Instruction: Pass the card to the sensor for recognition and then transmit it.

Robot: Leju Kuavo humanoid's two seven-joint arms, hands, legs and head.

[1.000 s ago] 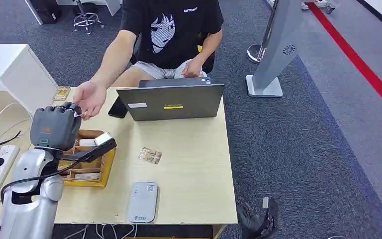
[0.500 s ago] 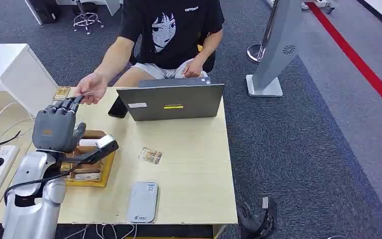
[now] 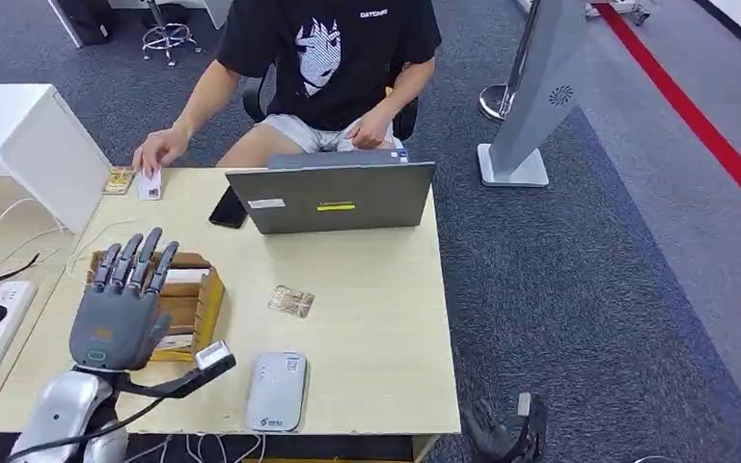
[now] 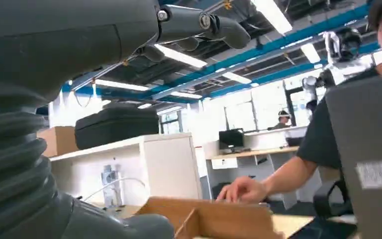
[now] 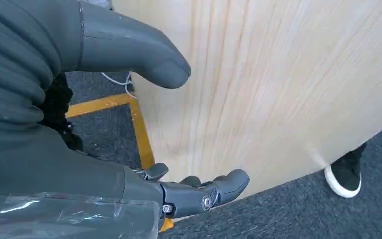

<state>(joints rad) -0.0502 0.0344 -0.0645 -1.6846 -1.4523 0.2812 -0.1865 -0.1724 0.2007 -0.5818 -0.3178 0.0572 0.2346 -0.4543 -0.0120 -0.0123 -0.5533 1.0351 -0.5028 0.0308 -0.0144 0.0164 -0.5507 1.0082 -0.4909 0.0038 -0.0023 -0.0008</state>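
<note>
Grey fingers of the left hand [image 3: 121,307] are spread apart and nothing is held; the hand is raised at the lower left of the frame, over a wooden box [image 3: 189,297] on the worktop [image 3: 376,289]. The card [image 3: 150,183] is pressed to the worktop at upper left by a person's hand [image 3: 158,151]. A white sensor [image 3: 277,390] lies at the lower centre. The right hand [image 5: 129,124] is seen open beside the worktop's edge.

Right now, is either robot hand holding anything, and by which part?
Nothing is held. The left hand hovers with fingers spread and empty above the wooden box. The right hand is open beside the table's edge. The card lies under the person's hand.
</note>
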